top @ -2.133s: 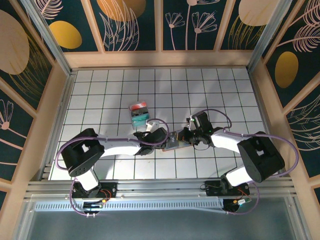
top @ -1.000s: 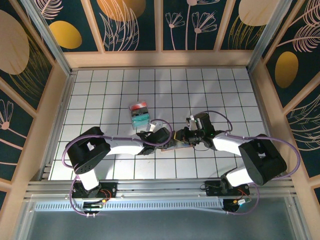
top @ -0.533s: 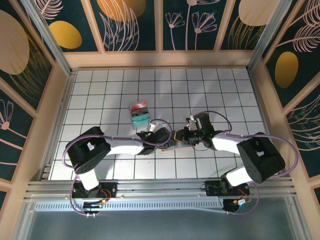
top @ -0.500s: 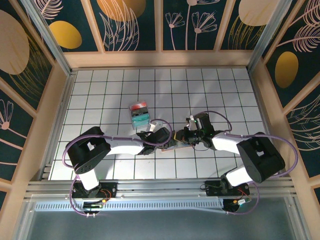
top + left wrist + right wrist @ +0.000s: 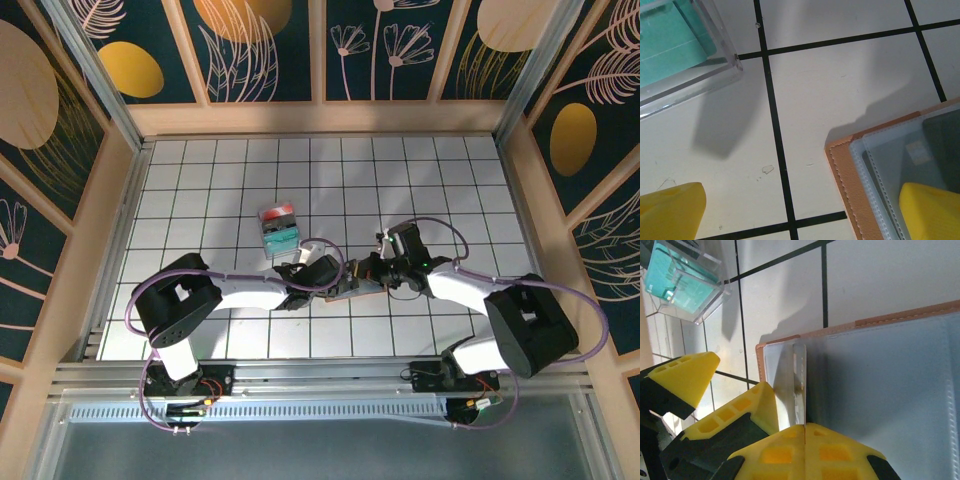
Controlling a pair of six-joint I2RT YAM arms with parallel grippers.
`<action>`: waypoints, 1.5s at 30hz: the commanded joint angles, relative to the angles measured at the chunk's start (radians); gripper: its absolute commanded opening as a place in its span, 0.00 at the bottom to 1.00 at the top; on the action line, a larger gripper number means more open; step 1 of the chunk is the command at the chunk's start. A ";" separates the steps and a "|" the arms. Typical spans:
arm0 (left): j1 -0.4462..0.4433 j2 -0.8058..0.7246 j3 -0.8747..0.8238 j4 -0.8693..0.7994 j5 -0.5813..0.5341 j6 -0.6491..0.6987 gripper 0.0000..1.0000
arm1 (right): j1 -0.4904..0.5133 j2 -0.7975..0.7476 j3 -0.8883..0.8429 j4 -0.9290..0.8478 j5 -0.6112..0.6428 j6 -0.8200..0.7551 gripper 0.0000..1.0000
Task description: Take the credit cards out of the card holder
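One card holder (image 5: 352, 287), one clear box (image 5: 279, 228) at its 11 o'clock — plus one left gripper (image 5: 800, 215) and one right gripper (image 5: 804, 429).

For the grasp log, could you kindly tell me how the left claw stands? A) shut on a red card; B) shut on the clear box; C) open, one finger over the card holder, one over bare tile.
C: the left claw stands wide open, one yellow finger over the card holder, the other over bare tile.
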 commanded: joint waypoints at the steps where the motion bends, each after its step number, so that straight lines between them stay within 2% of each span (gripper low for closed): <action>1: -0.006 0.019 -0.009 -0.073 0.005 0.004 0.99 | -0.005 -0.039 0.032 -0.058 0.086 -0.040 0.00; 15: -0.005 -0.076 0.071 -0.070 -0.045 0.024 0.99 | -0.028 -0.241 0.057 -0.204 0.232 -0.103 0.00; 20: 0.001 -0.149 0.089 -0.007 -0.066 0.020 0.99 | -0.051 -0.353 0.035 -0.178 0.262 -0.101 0.00; 27: 0.060 -0.248 0.031 0.218 0.107 0.005 0.99 | -0.082 -0.455 -0.014 -0.028 0.192 -0.071 0.00; 32: 0.143 -0.334 -0.080 0.422 0.312 -0.045 0.99 | -0.087 -0.489 -0.061 0.142 0.096 -0.037 0.00; 38: 0.154 -0.404 -0.111 0.499 0.409 0.007 0.94 | -0.089 -0.482 -0.095 0.322 -0.041 0.010 0.00; 45: 0.182 -0.442 -0.145 0.626 0.567 0.013 0.82 | -0.088 -0.472 -0.113 0.472 -0.152 0.079 0.00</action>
